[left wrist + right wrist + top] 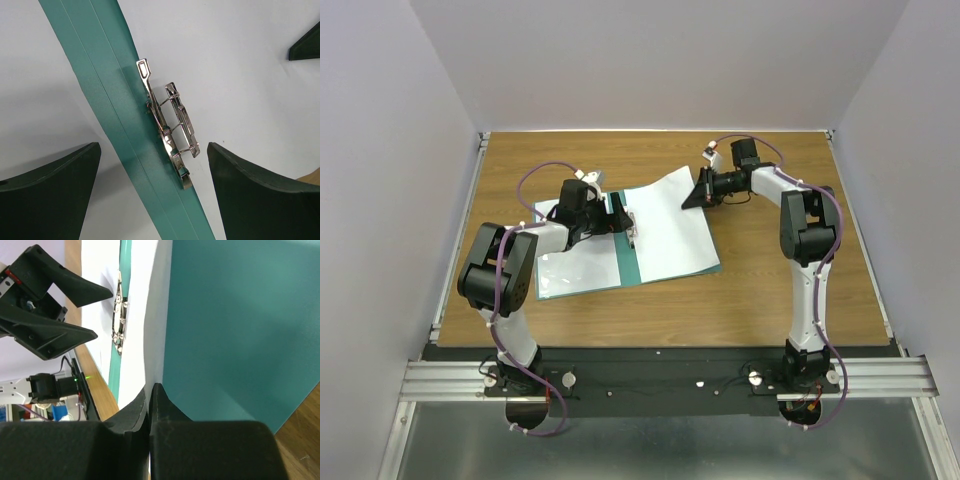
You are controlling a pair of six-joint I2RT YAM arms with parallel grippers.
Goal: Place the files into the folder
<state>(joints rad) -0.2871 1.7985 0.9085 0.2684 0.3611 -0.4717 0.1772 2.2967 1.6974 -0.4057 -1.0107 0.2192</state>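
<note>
The folder [645, 262] lies open on the table, its teal spine [100, 75] bearing a metal clip [170, 130]. White files [670, 225] lie over its right half. My left gripper [618, 215] hovers over the spine, open, its fingers either side of the clip [154, 150] and touching nothing. My right gripper [692, 197] is at the sheets' far right corner, shut on the edge of a file sheet [155, 315], which curls up off the teal cover [235, 325]. How many sheets it pinches is not clear.
A clear plastic leaf [575, 268] spreads to the left of the spine. Bare wooden table [770, 280] surrounds the folder, with white walls on three sides. Both arms' bases stand on the black rail [660, 375] at the near edge.
</note>
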